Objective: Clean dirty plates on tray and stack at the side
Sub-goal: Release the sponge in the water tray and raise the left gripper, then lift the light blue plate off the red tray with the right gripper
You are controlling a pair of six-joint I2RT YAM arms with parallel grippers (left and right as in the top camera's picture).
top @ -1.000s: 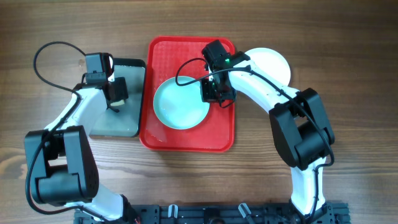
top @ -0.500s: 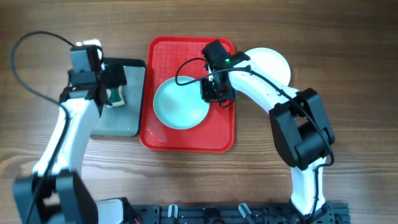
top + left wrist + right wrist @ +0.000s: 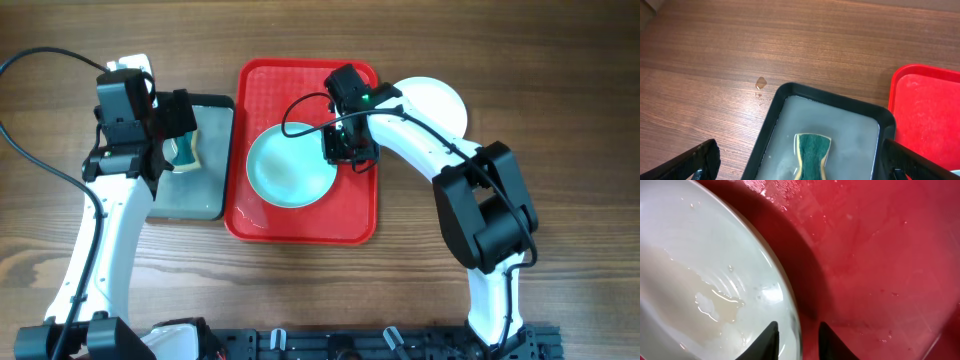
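A light blue plate (image 3: 285, 170) lies on the red tray (image 3: 300, 225) at the middle of the table (image 3: 560, 80), a little towards the tray's left side. The right tool (image 3: 799, 339) sits at the plate's right edge. In the right wrist view its two dark fingertips straddle the rim, one over the plate's inner surface and one over the tray outside it. They are close together and appear about to close on the rim, most likely to lift the plate away. A thin film of cloudy water pools inside the plate, droplets dot the tray beside it, and no reddish marks are visible on the part in view. A white plate (image 3: 440, 100) rests on the bare table just beyond the tray's upper right corner, partly hidden under the right arm. That seems to be the stacking spot, and a third plate cannot be made out. To the left of the red tray, touching or nearly touching it, is a dark grey tray (image 3: 850, 125) holding shallow water. A green-topped sponge (image 3: 812, 147) lies in it, presumably to soak. The left tool (image 3: 807, 162) hangs above that sponge with its fingers spread wide apart and holding nothing. It looks to have let go of the sponge and risen away, so the scrubbing of this plate is judged done.
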